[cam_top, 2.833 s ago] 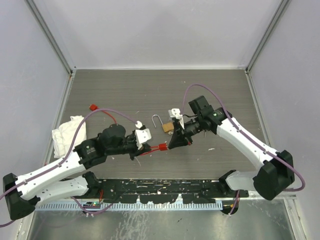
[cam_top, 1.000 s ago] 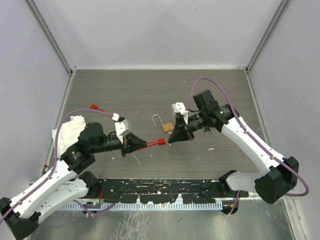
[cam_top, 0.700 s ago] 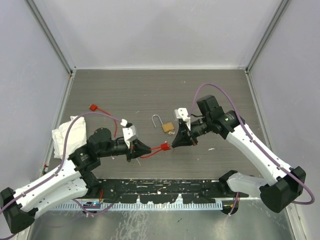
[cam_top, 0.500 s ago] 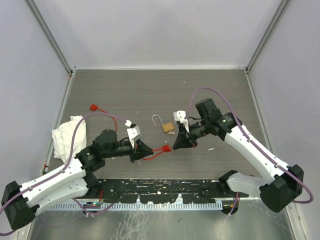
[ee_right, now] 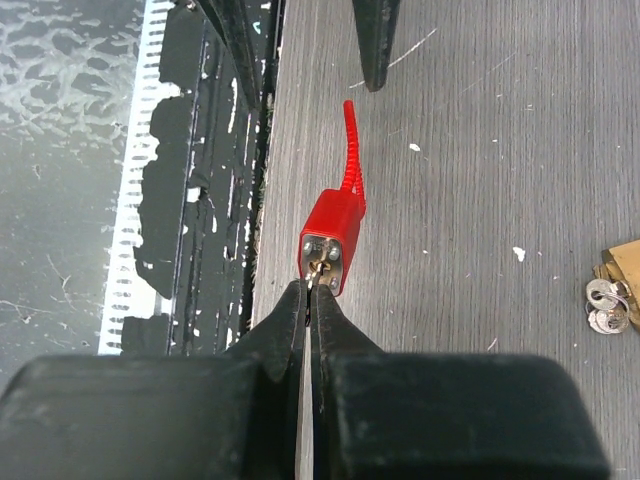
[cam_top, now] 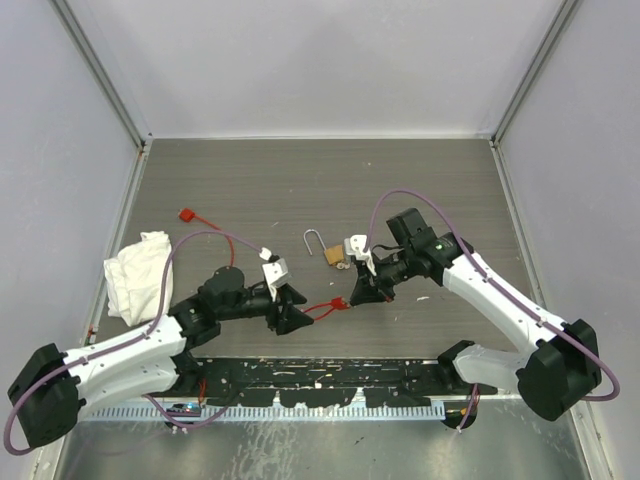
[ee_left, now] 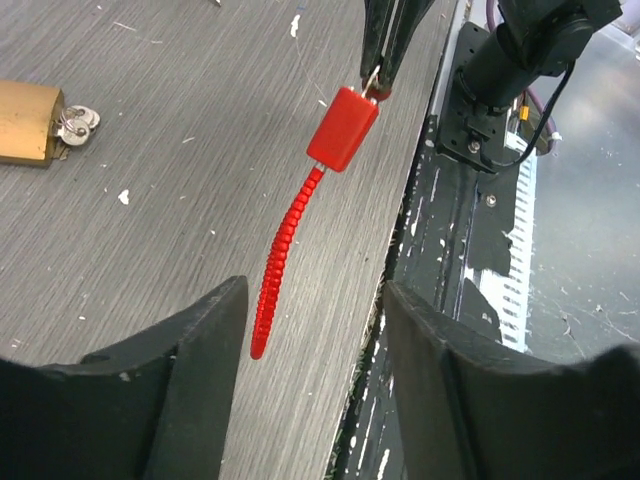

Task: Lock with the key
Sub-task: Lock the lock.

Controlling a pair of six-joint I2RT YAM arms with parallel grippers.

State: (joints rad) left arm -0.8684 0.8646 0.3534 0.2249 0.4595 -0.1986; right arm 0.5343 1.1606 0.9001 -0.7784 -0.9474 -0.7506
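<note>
Nearest me, at about 7 o'clock over the tabletop [cam_top: 300, 180], the left claw [ee_left: 312, 310] is held well up with its fingers [ee_left: 190, 370] apart and nothing between them but air. The ribbed cable loop of a red lock [ee_right: 330, 235] points into that gap and touches neither finger.

The lock is a small red block with a thin ribbed cable loop. Its far end is held by the right claw [ee_right: 308, 290], just past 6 o'clock from the middle, with the fingers pressed together on the key in the block's end face.

Just beyond, near the centre, a brass padlock [cam_top: 334, 255] lies flat with its shackle [cam_top: 312, 238] swung open toward 11 o'clock. A small silvery bunch of other keys sits against the padlock's bottom end, well apart from both claws. Any marking on the brass is too small to read.

At 9 o'clock lies a crumpled white cloth [cam_top: 135, 268], and at 10 o'clock a small red piece [cam_top: 186, 214].
</note>
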